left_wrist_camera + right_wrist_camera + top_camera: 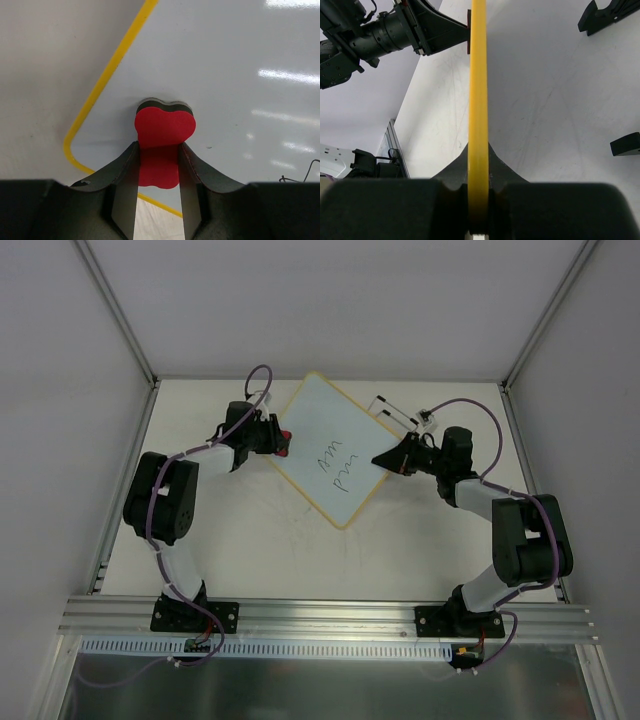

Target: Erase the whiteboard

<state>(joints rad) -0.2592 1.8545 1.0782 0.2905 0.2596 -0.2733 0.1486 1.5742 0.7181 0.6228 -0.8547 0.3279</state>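
Observation:
The whiteboard (320, 440) is a white square with a yellow frame, turned like a diamond, with black scribbles (335, 472) near its middle. My right gripper (378, 460) is shut on its right edge; the right wrist view shows the yellow frame (478, 85) edge-on between the jaws of that gripper (478, 150). My left gripper (280, 443) is shut on the red eraser (287, 439) at the board's left side. In the left wrist view the gripper (158, 150) presses the eraser (164, 127) onto the white surface (230, 70) near a rounded corner.
Two small black pieces (397, 412) lie on the table beside the board's upper right edge; they also show in the right wrist view (606, 15). Grey walls and metal posts enclose the table (250, 530). A metal rail (330, 615) runs along the near edge.

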